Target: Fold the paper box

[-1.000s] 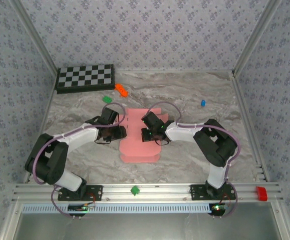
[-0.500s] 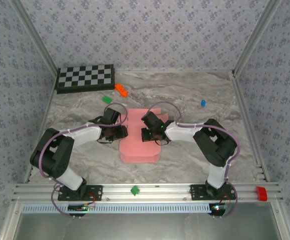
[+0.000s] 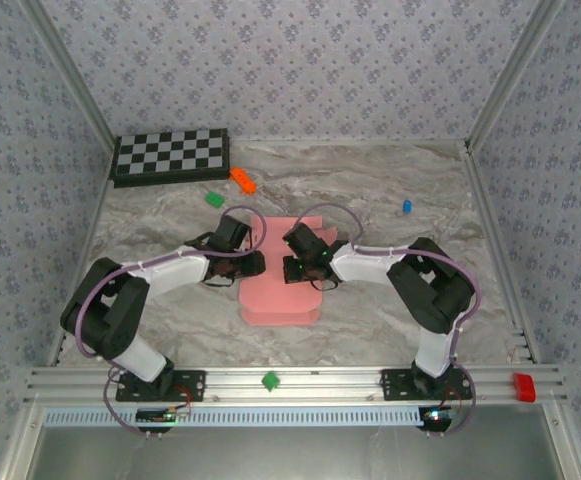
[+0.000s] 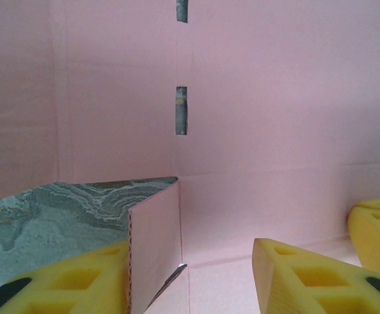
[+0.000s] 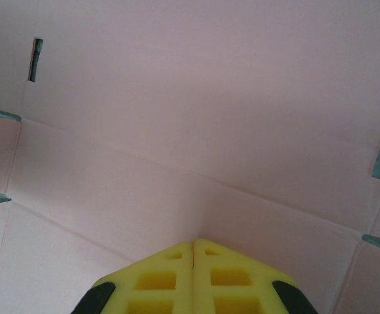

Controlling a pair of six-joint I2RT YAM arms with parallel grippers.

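On the marbled worktop (image 3: 400, 290), mid-field between both arms: paper box (image 3: 280, 298), mostly a flat sheet as yet. Done so far, judging by the left wrist view: one small flap (image 4: 155, 239) raised upright at the sheet's left edge. Left to do: remaining walls and tabs, so an early stage. Left tool (image 3: 252, 262) spread, straddling that flap without pinching. Right tool (image 3: 292, 268) pressed together, tip down on the sheet. Versus a second ago: left tool shifted inward over the sheet edge; right tool unmoved.
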